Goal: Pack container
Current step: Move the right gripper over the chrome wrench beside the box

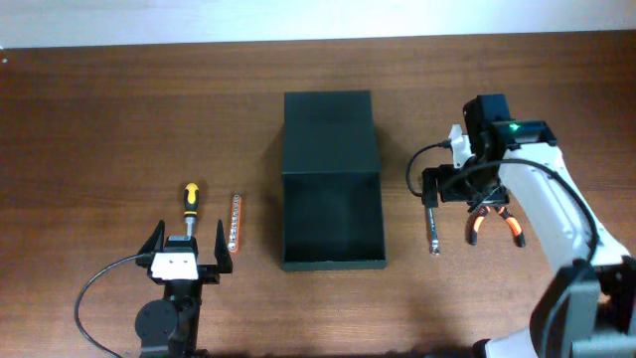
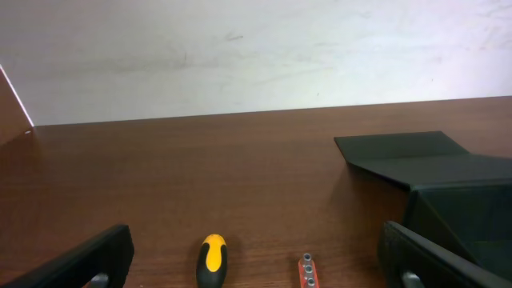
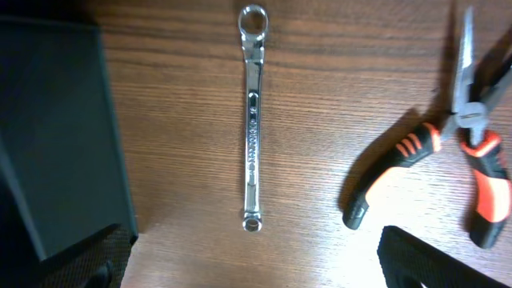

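The container [image 1: 329, 129] sits in the middle of the worktop [image 1: 99, 129], a dark green-black square box. It stands open, with its flap lid folded back flat on the wood on the far side. From the left wrist view its lid and one wall [image 2: 448, 172] show at the right edge; from the right wrist view a dark side of it [image 3: 56, 128] fills the left.

To the left of the box lies a screwdriver [image 1: 190, 202] with a yellow and black handle, its shaft pointing toward the near edge. Just beside it, between it and the box, is a slim orange bit strip [image 1: 235, 221] carrying a row of small silver pieces. The left gripper [image 1: 189, 245] is raised well above the wood at the near end of the screwdriver, its fingers [image 1: 157, 243] spread wide and grasping nothing. The left wrist view looks out between those fingers at the handle [image 2: 212, 260] and the strip [image 2: 307, 270] ahead.

To the right of the box a silver wrench [image 1: 433, 231] lies lengthwise, apart from the box wall. Beyond it, further right, sit pliers [image 1: 494, 223] with orange and black handles. The right gripper [image 1: 444, 187] hangs over the far end of the wrench. In its wrist view both fingers [image 3: 88, 260] stand released and wide apart, with the wrench [image 3: 252, 120] lying untouched on the wood and the pliers [image 3: 416, 148] off to the right.
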`<move>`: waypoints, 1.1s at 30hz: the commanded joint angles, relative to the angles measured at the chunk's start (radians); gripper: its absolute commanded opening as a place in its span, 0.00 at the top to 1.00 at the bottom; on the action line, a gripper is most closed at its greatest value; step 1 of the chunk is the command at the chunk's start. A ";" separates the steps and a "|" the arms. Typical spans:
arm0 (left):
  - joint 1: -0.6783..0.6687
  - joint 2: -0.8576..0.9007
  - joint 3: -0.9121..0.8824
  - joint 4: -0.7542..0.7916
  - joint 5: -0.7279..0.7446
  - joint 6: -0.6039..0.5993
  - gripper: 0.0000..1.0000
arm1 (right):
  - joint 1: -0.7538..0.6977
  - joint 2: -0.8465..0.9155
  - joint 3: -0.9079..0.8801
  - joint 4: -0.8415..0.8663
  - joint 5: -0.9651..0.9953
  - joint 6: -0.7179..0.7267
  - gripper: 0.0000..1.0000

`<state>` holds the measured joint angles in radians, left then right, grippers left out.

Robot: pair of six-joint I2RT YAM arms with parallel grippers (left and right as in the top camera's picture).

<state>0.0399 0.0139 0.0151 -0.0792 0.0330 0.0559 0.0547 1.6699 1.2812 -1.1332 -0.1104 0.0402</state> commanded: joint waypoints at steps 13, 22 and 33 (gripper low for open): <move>0.004 -0.008 -0.006 -0.002 -0.004 -0.003 0.01 | -0.003 0.059 0.019 0.048 0.021 0.080 0.01; 0.004 -0.008 -0.006 -0.002 -0.004 -0.003 0.01 | 0.008 -0.029 -0.022 0.006 0.016 0.046 0.01; 0.004 -0.008 -0.006 -0.002 -0.004 -0.003 0.01 | 0.050 -0.058 -0.211 0.297 0.051 0.046 0.01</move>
<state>0.0399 0.0139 0.0151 -0.0792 0.0330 0.0559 0.0994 1.6169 1.0885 -0.8391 -0.0761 0.0937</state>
